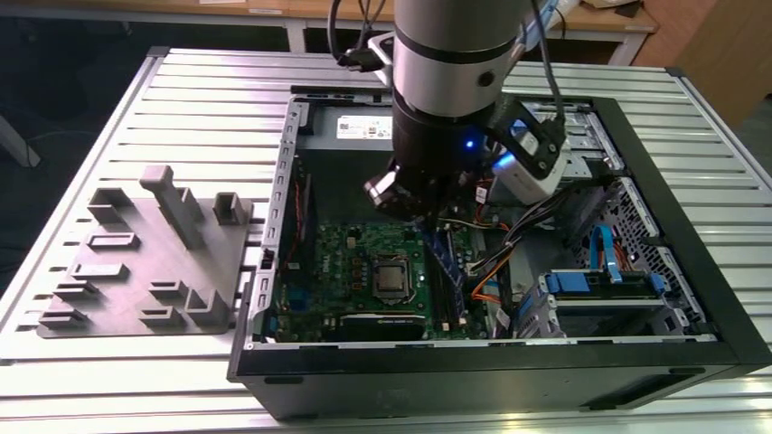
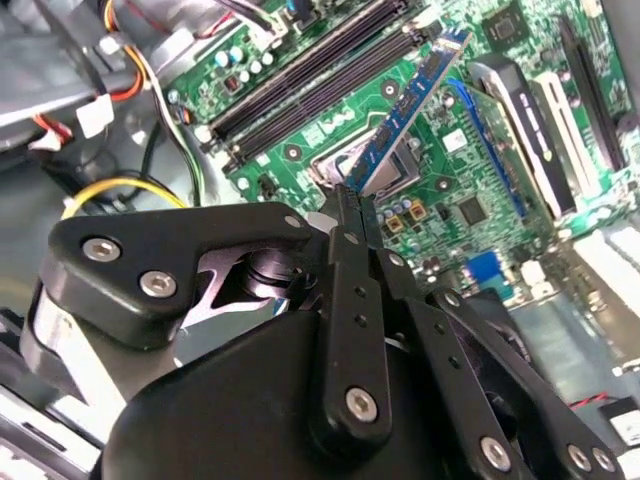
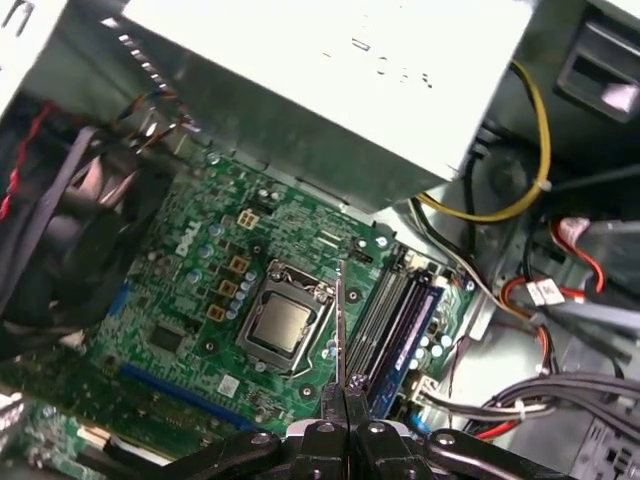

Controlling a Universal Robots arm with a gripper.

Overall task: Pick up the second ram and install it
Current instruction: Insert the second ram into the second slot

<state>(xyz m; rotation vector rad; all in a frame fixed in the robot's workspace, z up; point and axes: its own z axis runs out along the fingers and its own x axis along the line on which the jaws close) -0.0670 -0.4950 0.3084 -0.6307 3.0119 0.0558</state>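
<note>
**Memory stick pinched in my fingers over the motherboard**

The memory stick, a thin blue-green strip, is clamped by one end between the two black fingers of my gripper. The fingers are drawn in narrow, with only the strip's thickness between their tips. In the second wrist view the strip slants away from my fingertips across the green motherboard, close to the long black slots but not seated in them. I cannot tell whether its far end touches the board.

In the first wrist view the memory stick is edge-on, a bare sliver rising from my gripper. It runs between the square silver processor socket and the long slots. A dark fan sits at one edge of the board, and a silver metal box overhangs another edge, with yellow cable beside it.

In the exterior view my arm comes down from twelve o'clock into the open black computer case. The case rests on a slatted metal table. Inside the case, the motherboard lies toward eight o'clock from my arm, and a blue bracket lies toward four o'clock. A grey block with raised holders sits on the table at nine o'clock from the case, on the exterior view's left.
</note>
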